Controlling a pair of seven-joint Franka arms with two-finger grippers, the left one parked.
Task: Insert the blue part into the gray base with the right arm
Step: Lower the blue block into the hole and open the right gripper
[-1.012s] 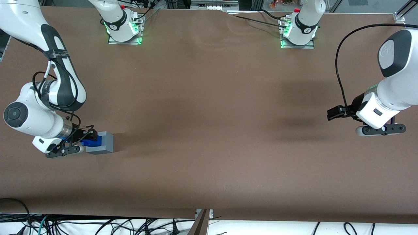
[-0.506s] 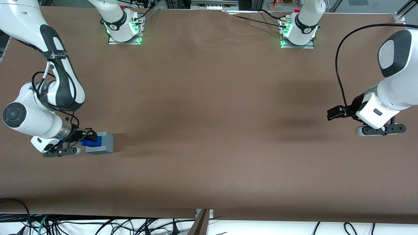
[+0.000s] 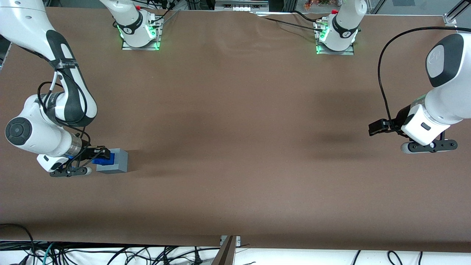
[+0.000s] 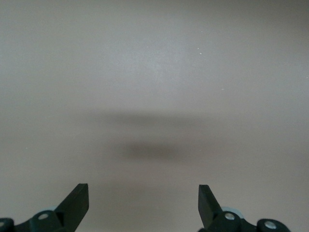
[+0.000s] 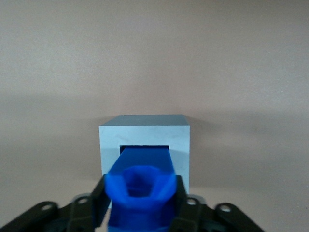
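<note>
Right wrist view: the black two-finger hand (image 5: 140,205) is letting go of the small bright-blue plastic part (image 5: 141,186). The part's tip is poking into the square hole of the light-gray plastic cube base (image 5: 145,145). Seen from the front, the base (image 3: 117,162) is sitting on the brown worktop (image 3: 235,147), toward the working arm's end.

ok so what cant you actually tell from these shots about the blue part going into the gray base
- How deep the blue part sits in the gray base: right wrist view, the part's own body covers the recess.
- Front view: the gripper hides most of the part; the recess cannot be made out.
- Left wrist view shows only bare table.
</note>
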